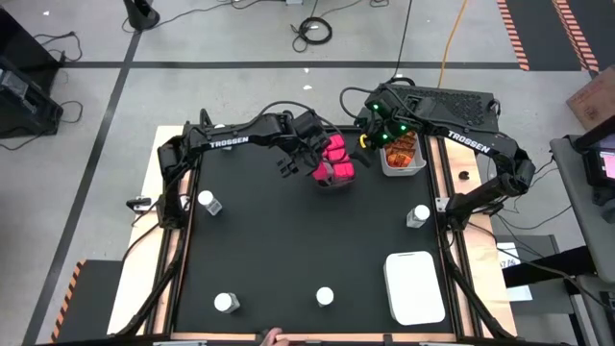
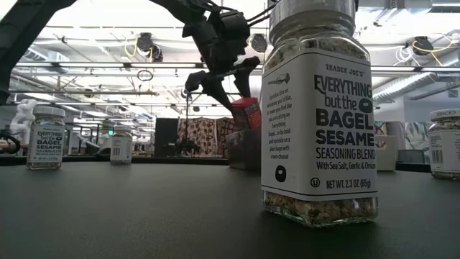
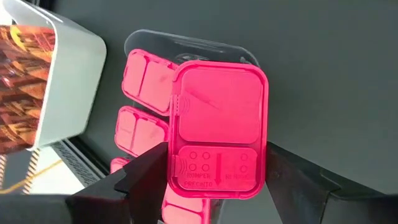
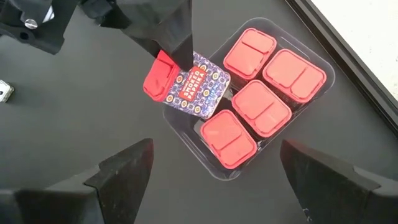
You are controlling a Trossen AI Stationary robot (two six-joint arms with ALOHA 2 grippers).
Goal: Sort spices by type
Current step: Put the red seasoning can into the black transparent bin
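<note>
While L fingers (image 3: pixel 205 183) pinch it, pink pack (image 3: pixel 217 130) looks glossy, square-ish.

A black table top (image 1: pixel 288 240) is being lit from above. A white rectangular bin (image 1: pixel 414 285) is lying near its right front corner. Another white bin (image 1: pixel 403 166) is standing by the far edge, and a clear tray (image 4: pixel 205 152) is resting beside it.
</note>
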